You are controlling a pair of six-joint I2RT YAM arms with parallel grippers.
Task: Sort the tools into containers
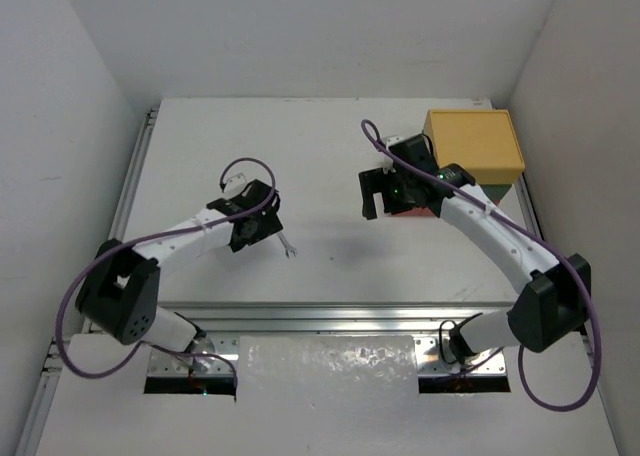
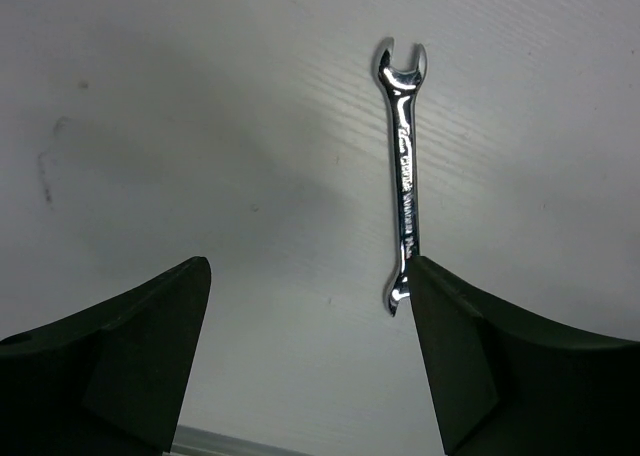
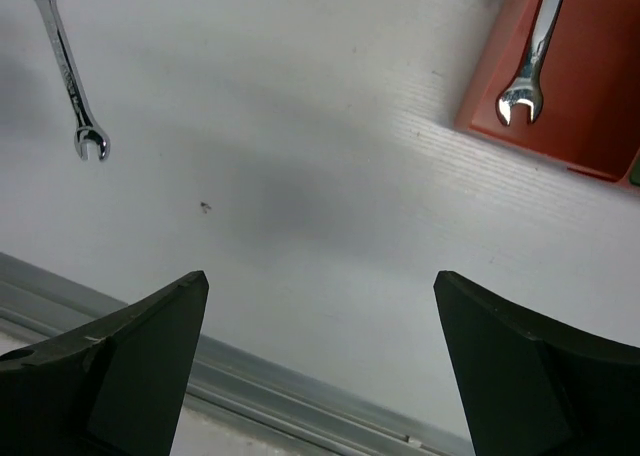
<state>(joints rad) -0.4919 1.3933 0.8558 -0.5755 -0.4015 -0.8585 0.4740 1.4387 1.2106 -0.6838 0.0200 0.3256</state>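
Note:
A small silver open-end wrench [image 1: 287,246] lies flat on the white table. In the left wrist view the wrench [image 2: 403,166] runs away from me, and its near end sits right beside my right finger [image 2: 470,366]. My left gripper [image 1: 264,232] is open and empty, and so it shows in its wrist view [image 2: 310,361]. My right gripper [image 1: 383,201] is open and empty over bare table [image 3: 320,366]. The stacked containers stand at the back right: the yellow tray [image 1: 475,141] on top, the dark green tray [image 1: 500,191], and the red-orange tray [image 3: 585,96], which holds a second silver wrench [image 3: 530,61].
The lying wrench also shows in the right wrist view [image 3: 68,71], far to the left. A metal rail [image 1: 330,316] runs along the table's near edge. White walls close in the left, back and right sides.

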